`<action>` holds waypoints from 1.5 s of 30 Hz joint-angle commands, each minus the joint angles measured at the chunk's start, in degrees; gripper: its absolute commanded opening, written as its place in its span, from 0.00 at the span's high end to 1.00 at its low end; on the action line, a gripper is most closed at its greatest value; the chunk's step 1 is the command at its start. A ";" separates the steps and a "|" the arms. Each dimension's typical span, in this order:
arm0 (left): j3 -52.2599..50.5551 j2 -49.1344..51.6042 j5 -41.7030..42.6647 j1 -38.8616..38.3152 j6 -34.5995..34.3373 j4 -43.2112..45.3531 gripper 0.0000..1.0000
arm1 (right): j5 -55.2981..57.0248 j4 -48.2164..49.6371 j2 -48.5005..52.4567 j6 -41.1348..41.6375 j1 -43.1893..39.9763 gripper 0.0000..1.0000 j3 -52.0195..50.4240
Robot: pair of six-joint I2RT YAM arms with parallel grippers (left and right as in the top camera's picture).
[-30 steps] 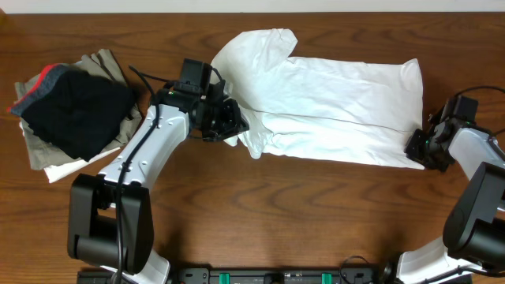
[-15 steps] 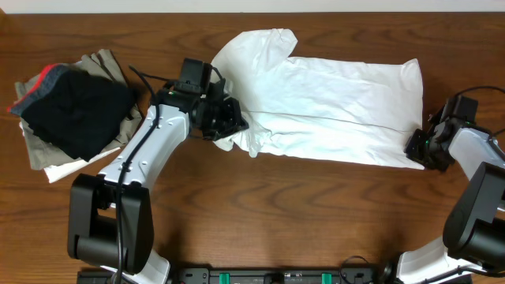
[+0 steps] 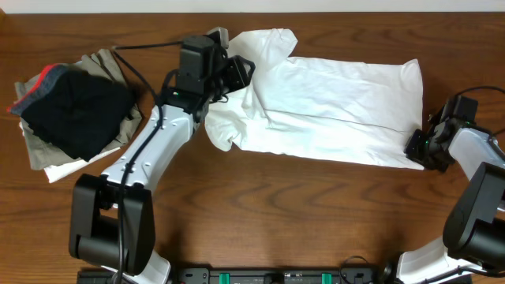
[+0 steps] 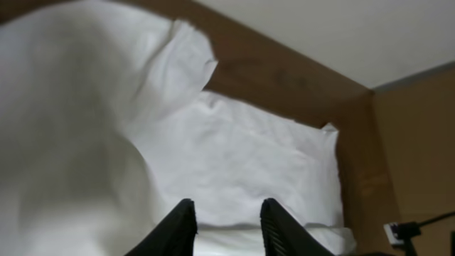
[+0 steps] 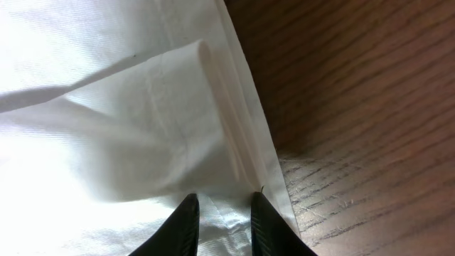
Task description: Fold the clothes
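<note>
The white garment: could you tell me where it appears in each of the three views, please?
Overhead: the white garment lies spread across centre and right of the table.
Left wrist: it fills the left and centre.
Right wrist: its hemmed corner fills the left.
Shared landmark: the wooden table.

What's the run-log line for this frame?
task: fold | white garment: partly folded | left gripper: open, above sleeve | right gripper: at hem corner
</note>
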 commanded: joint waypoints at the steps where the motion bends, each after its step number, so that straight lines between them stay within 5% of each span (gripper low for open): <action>1: 0.74 -1.11 -2.64 -1.09 -0.28 -4.39 0.65 | -0.57 -0.55 0.07 -0.39 -0.20 0.76 -1.09; 6: 0.74 -1.11 -2.64 -1.36 4.48 -22.03 0.66 | -0.59 -0.70 0.07 -0.39 -0.17 0.76 -1.09; 11: 0.74 -1.11 -2.89 -0.13 9.03 -41.16 0.88 | -0.59 -0.70 0.07 -0.39 -0.17 0.76 -1.09; 17: 0.61 -1.14 -10.36 0.90 9.05 -52.61 0.90 | -0.61 -0.87 0.07 -0.39 -0.17 0.76 -1.09; 26: -4.83 -1.11 -8.87 0.85 9.84 -39.39 0.83 | -0.61 -0.92 0.07 -0.39 -0.17 0.76 -1.09; 30: -8.33 -1.11 -8.63 0.85 6.67 -34.07 0.64 | -0.59 -1.11 0.07 -0.39 -0.20 0.76 -1.09; 36: -12.09 -1.11 -8.61 0.83 5.20 -29.31 0.53 | -0.61 -1.05 0.07 -0.39 -0.17 0.76 -1.09; 45: -14.75 -1.11 -8.63 0.79 5.29 -20.02 0.51 | -0.61 -1.14 0.07 -0.39 -0.17 0.76 -1.09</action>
